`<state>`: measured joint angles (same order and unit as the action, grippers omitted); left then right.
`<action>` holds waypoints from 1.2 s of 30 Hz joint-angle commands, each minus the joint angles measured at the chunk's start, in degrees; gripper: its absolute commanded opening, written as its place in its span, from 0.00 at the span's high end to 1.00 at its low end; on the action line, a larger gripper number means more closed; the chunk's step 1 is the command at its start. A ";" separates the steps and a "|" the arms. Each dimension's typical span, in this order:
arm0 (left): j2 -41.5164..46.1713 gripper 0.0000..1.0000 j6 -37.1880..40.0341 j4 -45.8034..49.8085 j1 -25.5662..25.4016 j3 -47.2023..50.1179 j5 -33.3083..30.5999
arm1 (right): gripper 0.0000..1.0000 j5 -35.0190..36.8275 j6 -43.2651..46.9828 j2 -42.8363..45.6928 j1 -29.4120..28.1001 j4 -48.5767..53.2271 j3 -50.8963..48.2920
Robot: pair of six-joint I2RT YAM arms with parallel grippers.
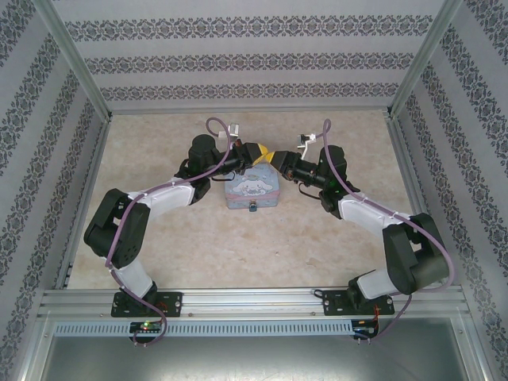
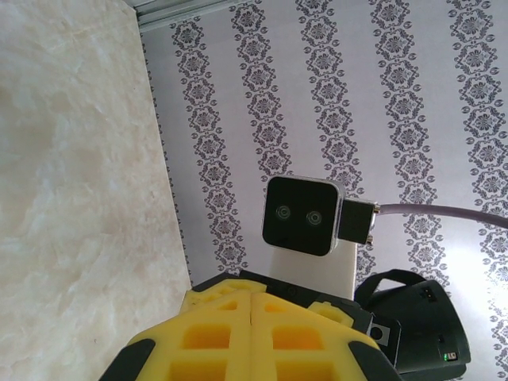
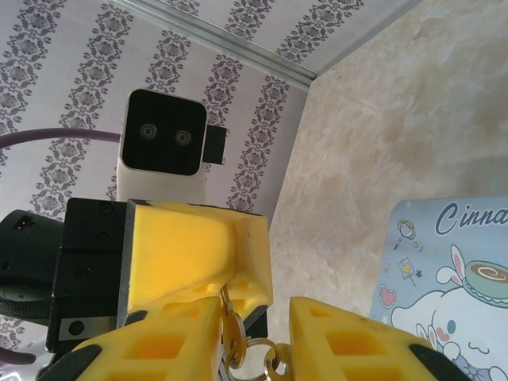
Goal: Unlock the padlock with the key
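Observation:
Both grippers meet in the air just behind the light-blue cartoon tin [image 1: 252, 190]. My left gripper [image 3: 232, 282] is shut on the blade of the key [image 3: 233, 333], which hangs from its fingertips. A ring [image 3: 259, 349] and a second key [image 3: 276, 367] dangle from it. My right gripper [image 3: 254, 311] is open around that key. The key's head lies against its left finger [image 3: 159, 345], and there is a gap to the other finger [image 3: 357, 341]. In the left wrist view the left gripper [image 2: 251, 295] has its pads pressed together. The padlock [image 1: 252, 208] is a small dark spot at the tin's near edge.
The tin's lid [image 3: 452, 270] lies to the lower left of the right gripper. Patterned walls [image 1: 254, 63] and metal frame posts [image 1: 75, 63] enclose the beige table [image 1: 238, 246]. Bare table lies in front of the tin, between the two arms.

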<state>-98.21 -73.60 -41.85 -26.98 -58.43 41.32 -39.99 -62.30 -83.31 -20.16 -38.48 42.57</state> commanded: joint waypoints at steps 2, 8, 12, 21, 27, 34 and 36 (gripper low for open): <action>-0.79 1.00 -0.16 -3.77 0.25 1.04 -0.36 | 0.73 -0.73 -0.38 -0.87 -0.85 -2.65 -0.44; -0.68 1.00 -0.21 -3.90 0.18 1.56 -0.45 | 0.72 -0.44 -0.70 -0.88 -0.48 -2.65 -0.14; -0.66 1.00 -0.15 -3.95 0.22 1.78 -0.50 | 0.76 -0.69 -0.81 -1.06 -0.16 -2.64 0.32; -0.66 1.00 -0.04 -3.68 0.21 1.55 -0.79 | 0.79 -1.14 -1.25 -1.56 -0.22 -3.44 -0.46; -0.66 1.00 -0.14 -3.68 0.21 1.30 -1.16 | 0.76 -1.49 -1.59 -1.57 -0.27 -4.06 -1.08; -0.61 1.00 -0.14 -3.59 0.21 1.21 -1.25 | 0.78 -1.63 -2.03 -1.54 -0.36 -5.17 -1.77; -0.57 1.00 -0.14 -3.59 0.22 1.24 -1.29 | 0.78 -1.63 -2.05 -1.63 -0.32 -5.47 -1.87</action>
<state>-98.54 -73.80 -42.52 -26.98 -57.10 40.25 -40.42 -64.29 -84.42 -20.14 -40.69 41.54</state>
